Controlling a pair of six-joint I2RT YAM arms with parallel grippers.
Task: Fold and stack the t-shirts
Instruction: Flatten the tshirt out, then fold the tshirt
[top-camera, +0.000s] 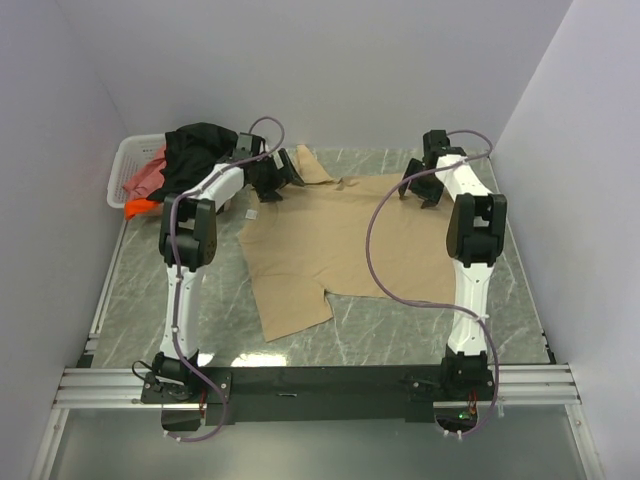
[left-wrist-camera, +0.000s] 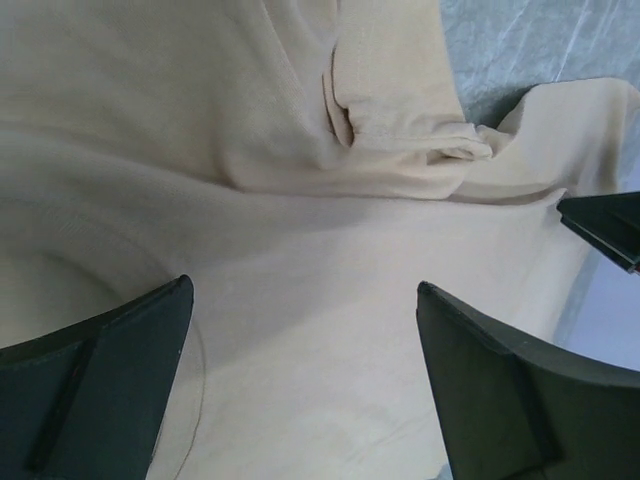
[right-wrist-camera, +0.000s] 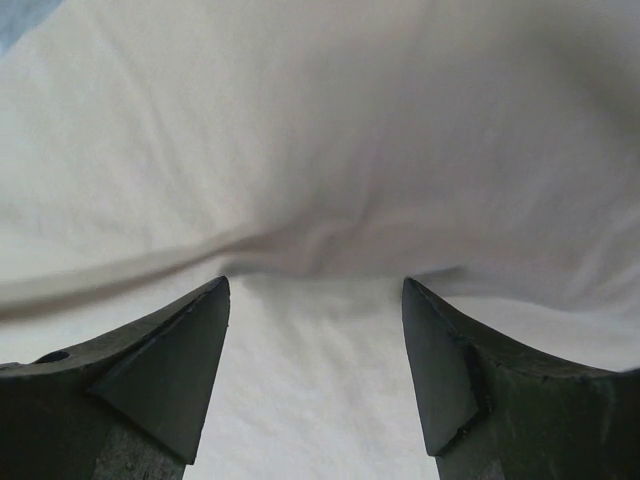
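- The white lattice basket (top-camera: 118, 168) stood at the far-left corner of the table (top-camera: 130, 300). It was rigid plastic with an open grid.
- A black t-shirt (top-camera: 200, 143) lay heaped limply over the basket's rim. A pink-red one (top-camera: 150, 178) and an orange one (top-camera: 140, 207) were bunched beside it. None of these looked folded.
- The left claw (left-wrist-camera: 305, 300) was spread wide and gripping nothing. It sat just above the far-left part of the tan t-shirt (top-camera: 320, 240), near a crumpled sleeve.
- The tan t-shirt lay spread on the middle of the grey marbled table. It was thin matte knit, mostly flat, with soft ripples and a near-left corner jutting out. No fold showed in it.
- The right claw (right-wrist-camera: 315, 285) was over the shirt's far-right edge. Its dark wedge-shaped fingers were apart, and a low ridge of cloth rose ahead of the tips with nothing pinched.
- By my judgement the task was at its start: one shirt laid out, every fold left to do, and no stack begun.
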